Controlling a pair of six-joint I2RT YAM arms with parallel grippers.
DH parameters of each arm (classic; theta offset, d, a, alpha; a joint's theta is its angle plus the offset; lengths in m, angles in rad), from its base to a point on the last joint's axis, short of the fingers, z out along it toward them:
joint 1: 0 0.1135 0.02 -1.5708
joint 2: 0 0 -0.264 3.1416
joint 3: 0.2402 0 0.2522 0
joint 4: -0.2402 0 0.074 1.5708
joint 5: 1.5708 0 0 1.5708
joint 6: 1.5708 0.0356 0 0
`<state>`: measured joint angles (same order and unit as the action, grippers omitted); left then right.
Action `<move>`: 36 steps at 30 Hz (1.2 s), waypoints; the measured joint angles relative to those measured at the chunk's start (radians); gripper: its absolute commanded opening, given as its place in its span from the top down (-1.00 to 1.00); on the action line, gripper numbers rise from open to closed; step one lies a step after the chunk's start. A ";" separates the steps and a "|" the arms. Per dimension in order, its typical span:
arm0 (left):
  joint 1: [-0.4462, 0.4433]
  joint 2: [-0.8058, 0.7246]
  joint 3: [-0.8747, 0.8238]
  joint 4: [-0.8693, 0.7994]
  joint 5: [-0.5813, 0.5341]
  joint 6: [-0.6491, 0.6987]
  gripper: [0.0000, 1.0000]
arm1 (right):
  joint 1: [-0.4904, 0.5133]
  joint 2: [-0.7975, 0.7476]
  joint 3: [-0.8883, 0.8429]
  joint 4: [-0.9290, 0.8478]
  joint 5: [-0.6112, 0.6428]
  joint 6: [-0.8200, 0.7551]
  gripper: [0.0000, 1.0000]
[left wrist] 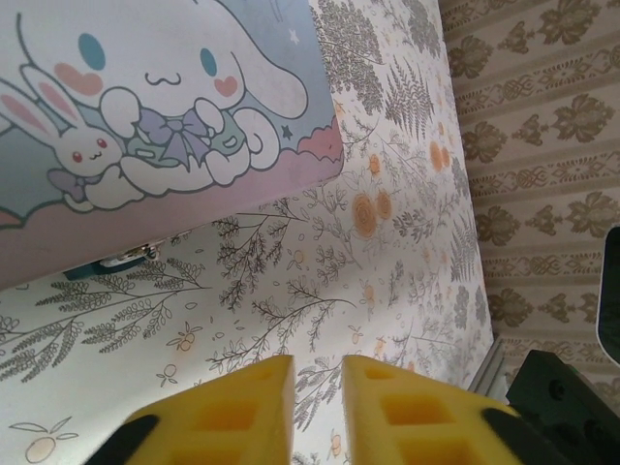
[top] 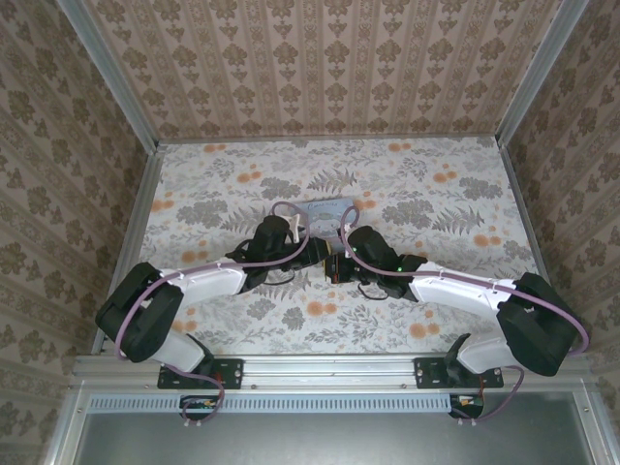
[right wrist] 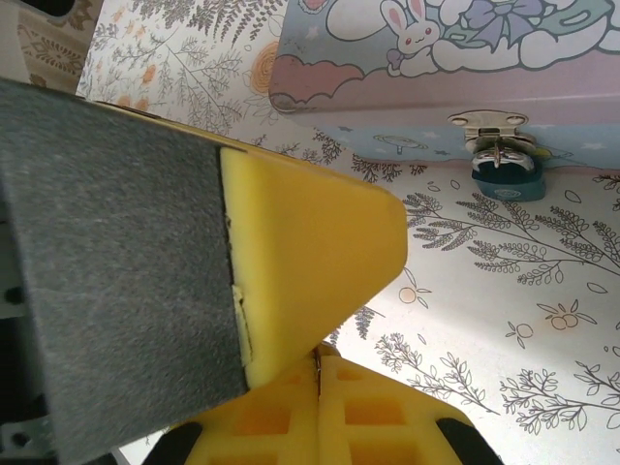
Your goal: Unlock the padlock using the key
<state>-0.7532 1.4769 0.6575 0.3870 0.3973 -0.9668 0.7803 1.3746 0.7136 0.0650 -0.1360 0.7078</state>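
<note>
Small dark teal padlock (right wrist: 504,177) being hung from metal hasp (right wrist: 489,123) on front of pastel cartoon-print tin box (right wrist: 436,73), just above floral desk (right wrist: 484,291). Left hand (left wrist: 318,376) being held narrowly parted, nothing gripped. Right hand (right wrist: 320,380) being held pressed shut near padlock.

At my left wrist the tin (left wrist: 174,116) runs off the top and left edges. Its overhang hides all but a teal sliver of the padlock (left wrist: 89,271). From above, my left arm (top: 276,242) and right arm (top: 373,254) cover the tin's near side. At my right wrist my left gripper's yellow and dark grey finger, close and blurred, blocks the left half. My right gripper (right wrist: 318,368) is cut by the bottom edge, and a thin sliver (right wrist: 317,356) in its closed seam is too small to name.
</note>
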 measured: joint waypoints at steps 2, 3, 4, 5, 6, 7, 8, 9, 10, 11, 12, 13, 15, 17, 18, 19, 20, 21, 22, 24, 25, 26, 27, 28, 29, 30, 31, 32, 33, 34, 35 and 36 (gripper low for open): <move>0.000 0.000 0.000 0.000 -0.001 -0.002 0.87 | -0.001 0.000 0.000 0.000 0.000 0.000 1.00; 0.000 0.000 0.000 0.000 -0.001 -0.001 0.97 | -0.002 0.000 0.000 0.000 0.000 0.000 1.00; 0.000 0.000 0.000 0.000 -0.002 -0.002 1.00 | -0.002 0.000 0.000 0.000 0.000 0.000 1.00; 0.000 0.000 0.000 0.000 -0.004 0.000 1.00 | -0.002 0.000 0.000 0.000 0.000 0.000 1.00; 0.000 0.000 0.000 -0.001 -0.005 0.002 1.00 | -0.002 0.000 0.000 0.000 0.000 0.000 1.00; 0.000 0.000 0.000 -0.001 -0.005 0.002 1.00 | -0.002 0.000 0.000 0.000 0.000 0.000 1.00; 0.000 0.000 0.000 -0.001 -0.005 0.002 1.00 | -0.002 0.000 0.000 0.000 0.000 0.001 1.00; 0.000 0.000 0.000 -0.001 -0.005 0.002 1.00 | -0.002 0.000 0.000 0.000 0.000 0.003 1.00; 0.000 0.000 0.000 -0.001 -0.005 0.002 1.00 | -0.002 0.000 0.000 0.000 0.000 0.003 1.00; 0.000 0.000 0.001 -0.001 -0.005 0.002 1.00 | -0.002 0.000 0.000 0.000 0.000 0.003 0.93; 0.000 0.000 0.001 -0.001 -0.005 0.003 1.00 | -0.005 0.000 0.000 0.000 0.000 0.006 0.61; 0.001 0.000 0.003 -0.002 -0.004 0.004 1.00 | -0.007 -0.001 0.000 0.000 0.000 0.011 0.35; 0.009 -0.002 0.008 0.000 -0.004 0.010 1.00 | -0.025 -0.020 -0.012 0.014 0.000 0.026 -0.01; 0.026 -0.012 0.014 -0.002 -0.003 0.018 1.00 | -0.058 -0.067 -0.051 0.045 -0.003 0.049 -0.10; 0.039 -0.021 0.017 -0.002 -0.001 0.023 1.00 | -0.081 -0.101 -0.077 0.064 -0.005 0.064 -0.14; 0.049 -0.030 0.020 -0.002 0.000 0.028 1.00 | -0.102 -0.132 -0.100 0.081 -0.006 0.077 -0.15; 0.064 -0.043 0.026 0.000 0.000 0.036 1.00 | -0.126 -0.164 -0.123 0.103 -0.007 0.090 -0.16; 0.078 -0.057 0.031 0.003 0.005 0.045 1.00 | -0.145 -0.189 -0.142 0.124 -0.008 0.104 -0.17; 0.089 -0.068 0.037 0.009 0.009 0.051 1.00 | -0.162 -0.207 -0.158 0.148 -0.009 0.114 -0.16; 0.112 -0.095 0.045 0.035 0.023 0.070 1.00 | -0.195 -0.233 -0.193 0.220 -0.019 0.146 -0.16; 0.119 -0.104 0.048 0.051 0.029 0.079 1.00 | -0.206 -0.235 -0.204 0.252 -0.025 0.160 -0.17; 0.126 -0.112 0.052 0.072 0.037 0.088 1.00 | -0.214 -0.234 -0.216 0.294 -0.031 0.172 -0.17; 0.129 -0.119 0.053 0.095 0.047 0.097 1.00 | -0.217 -0.231 -0.224 0.330 -0.035 0.184 -0.17; 0.133 -0.124 0.053 0.115 0.055 0.103 1.00 | -0.220 -0.225 -0.229 0.371 -0.042 0.193 -0.17; 0.134 -0.128 0.053 0.138 0.064 0.108 1.00 | -0.219 -0.213 -0.231 0.418 -0.052 0.206 -0.16; 0.137 -0.131 0.053 0.163 0.073 0.112 1.00 | -0.220 -0.199 -0.231 0.464 -0.060 0.215 -0.17; 0.139 -0.132 0.053 0.183 0.080 0.116 1.00 | -0.220 -0.183 -0.231 0.513 -0.066 0.224 -0.16; 0.139 -0.134 0.053 0.208 0.087 0.118 1.00 | -0.219 -0.164 -0.231 0.564 -0.076 0.235 -0.16; 0.139 -0.135 0.053 0.230 0.094 0.119 1.00 | -0.219 -0.147 -0.231 0.610 -0.084 0.243 -0.16; 0.140 -0.137 0.053 0.251 0.101 0.120 1.00 | -0.219 -0.134 -0.231 0.644 -0.090 0.248 -0.16; 0.140 -0.138 0.053 0.270 0.107 0.122 1.00 | -0.219 -0.121 -0.231 0.685 -0.098 0.257 -0.16; 0.140 -0.142 0.053 0.289 0.113 0.122 1.00 | -0.219 -0.109 -0.231 0.724 -0.105 0.263 -0.16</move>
<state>-0.6132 1.3350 0.7105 0.6762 0.5098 -0.8444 0.5610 1.2652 0.4828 0.7895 -0.2413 0.9710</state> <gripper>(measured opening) 0.039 0.579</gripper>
